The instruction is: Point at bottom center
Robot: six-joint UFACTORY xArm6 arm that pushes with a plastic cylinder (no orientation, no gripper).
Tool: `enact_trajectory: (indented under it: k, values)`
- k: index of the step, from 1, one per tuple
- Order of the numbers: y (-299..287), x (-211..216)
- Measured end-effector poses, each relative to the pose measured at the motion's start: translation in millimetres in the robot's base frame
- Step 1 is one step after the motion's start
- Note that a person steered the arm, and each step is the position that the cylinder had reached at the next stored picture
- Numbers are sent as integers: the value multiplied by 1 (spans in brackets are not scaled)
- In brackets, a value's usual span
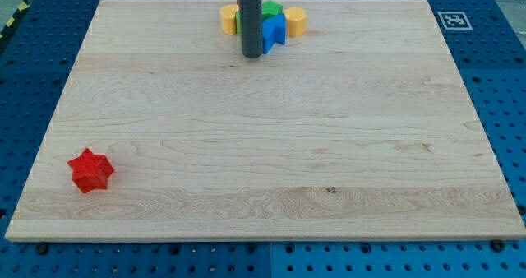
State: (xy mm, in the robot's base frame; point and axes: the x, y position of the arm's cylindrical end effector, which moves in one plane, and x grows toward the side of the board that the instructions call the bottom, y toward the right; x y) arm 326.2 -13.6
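My tip (251, 56) at the tabletop's (263, 163) top edge, touching the blue block (274, 30); no jaws to judge. Risk: dragging that cluster along, or clipping the red star (90, 170) near the bottom-left corner.

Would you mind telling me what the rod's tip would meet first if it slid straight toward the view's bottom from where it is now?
My tip sits just below the block cluster at the view's top. Heading straight down, the board looks free to its bottom edge; the red star block lies far off to the view's left.
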Motion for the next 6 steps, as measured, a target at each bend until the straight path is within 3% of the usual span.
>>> enact_trajectory:
  k: [1,2,4,5,6]
  values:
    - [0,2]
    - [-11,63]
    - [-37,232]
    - [-80,288]
    - [-147,291]
